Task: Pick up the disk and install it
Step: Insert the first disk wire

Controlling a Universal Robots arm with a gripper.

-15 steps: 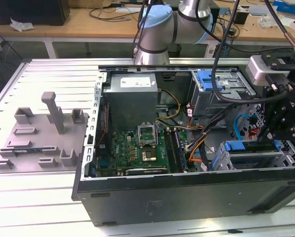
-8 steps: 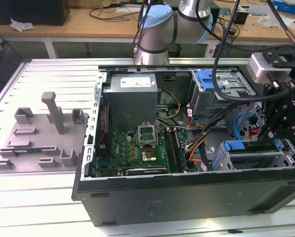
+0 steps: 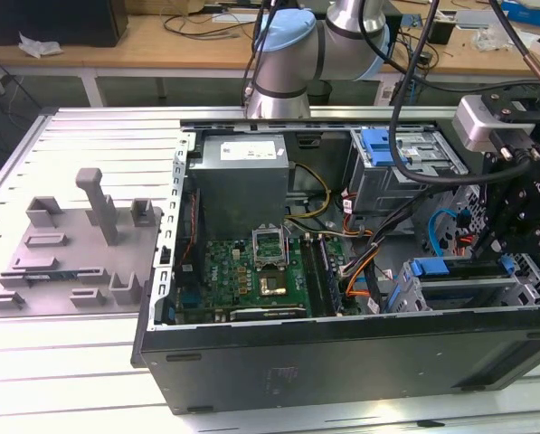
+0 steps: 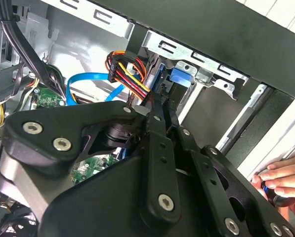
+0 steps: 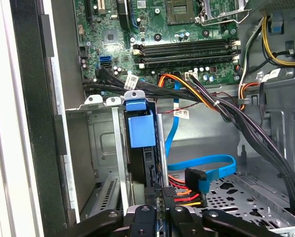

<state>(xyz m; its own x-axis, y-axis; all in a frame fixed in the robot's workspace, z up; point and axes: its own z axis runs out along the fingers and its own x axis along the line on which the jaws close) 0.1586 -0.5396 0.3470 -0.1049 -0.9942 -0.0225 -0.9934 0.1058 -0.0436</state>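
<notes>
Disk [image 5: 140, 129] stands on edge in drive bay [image 5: 100, 148], near corner of open computer case [image 3: 342, 371], exterior view's right; gripper [image 5: 162, 191] right behind it, fingers [image 4: 156, 129] pinched together, tips at disk's edge; person's hand [image 4: 281, 178] outside case wall

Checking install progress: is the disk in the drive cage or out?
In: the disk sits edge-on inside the drive cage, between its walls. Fully seated: cannot tell.

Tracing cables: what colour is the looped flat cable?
Blue; flat cable shows best in first wrist view.
</notes>
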